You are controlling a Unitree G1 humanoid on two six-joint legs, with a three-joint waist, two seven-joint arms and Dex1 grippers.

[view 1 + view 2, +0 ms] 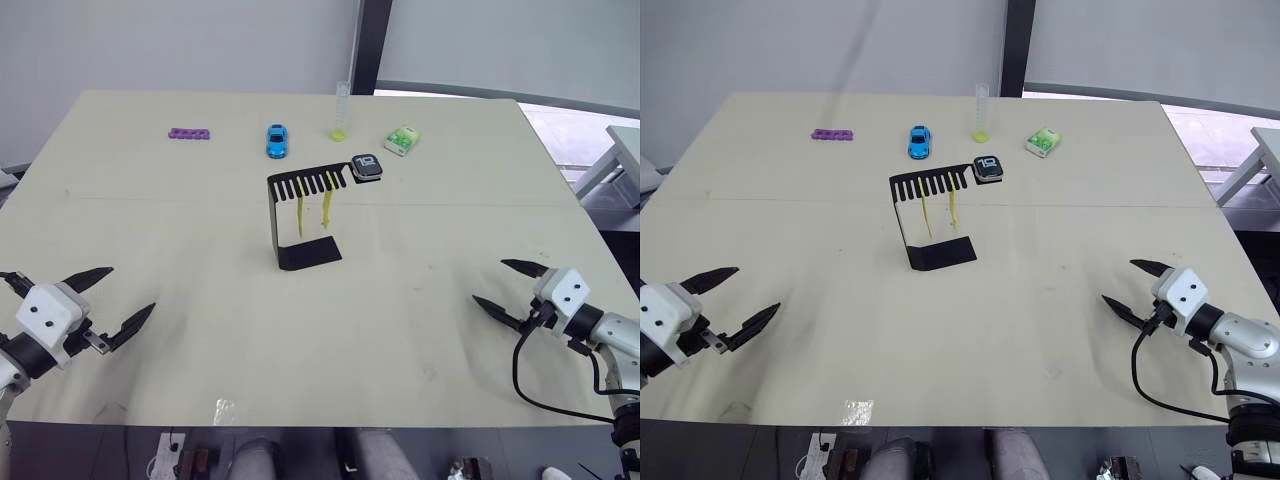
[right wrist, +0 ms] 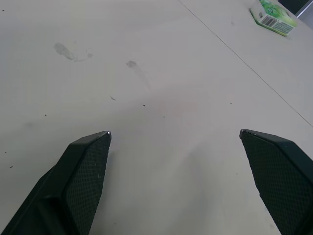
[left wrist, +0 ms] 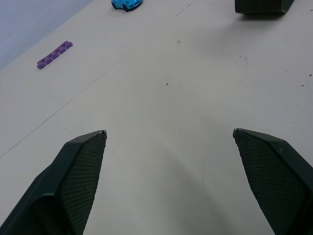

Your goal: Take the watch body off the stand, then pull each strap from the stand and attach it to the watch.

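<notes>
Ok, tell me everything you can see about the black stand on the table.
The stand is a black bracket of bent sheet metal: flat base on the table, upright back, slotted comb-like top plate. Two yellow straps hang from its slots, and the watch body sits at the plate's right end. No end effector touches it.

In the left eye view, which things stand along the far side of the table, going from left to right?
Purple bar → blue toy car → clear tube with yellow liquid → green-white packet.
</notes>
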